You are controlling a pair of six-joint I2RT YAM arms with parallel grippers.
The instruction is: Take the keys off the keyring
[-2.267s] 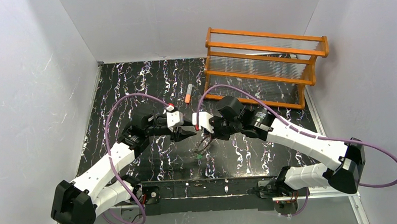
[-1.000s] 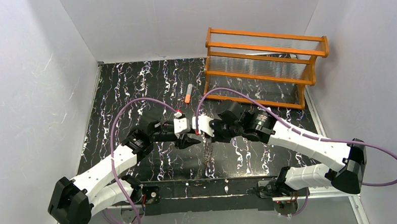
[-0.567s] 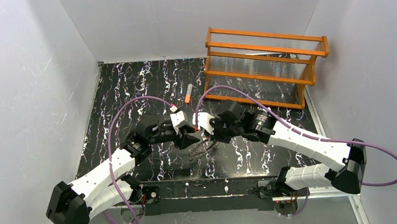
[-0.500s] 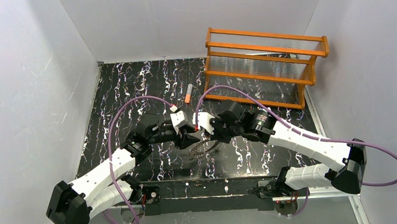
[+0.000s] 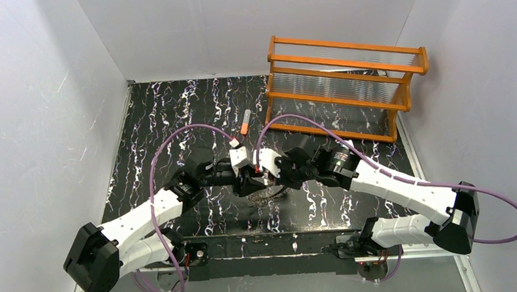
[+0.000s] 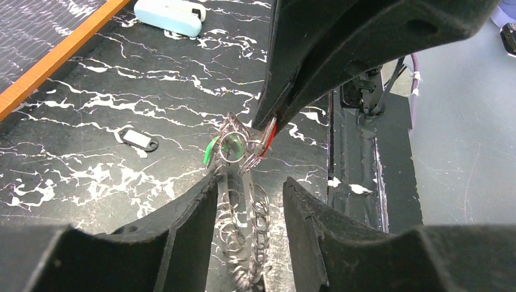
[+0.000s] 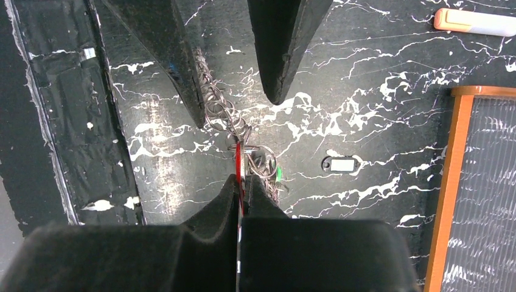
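Table, black with white veining point(image 5: 149, 124), carries an orange wooden rack point(image 5: 345, 83) at its far right corner. Both arms meet near the middle of the table. The left hand point(image 6: 249, 181) is spread open, its fingers on either side of the grey looped-wire metal keyring point(image 6: 258, 204), which hangs between them well above the table. The right hand point(image 7: 239, 182) is clenched on the thin red key point(image 7: 238, 164). Judging by this, roughly a third is done. The small dark-and-white key point(image 6: 139, 140) already lies free on the table, apart from the ring on the rack's side. The red key and the little green key point(image 6: 210, 150) remain on the ring.
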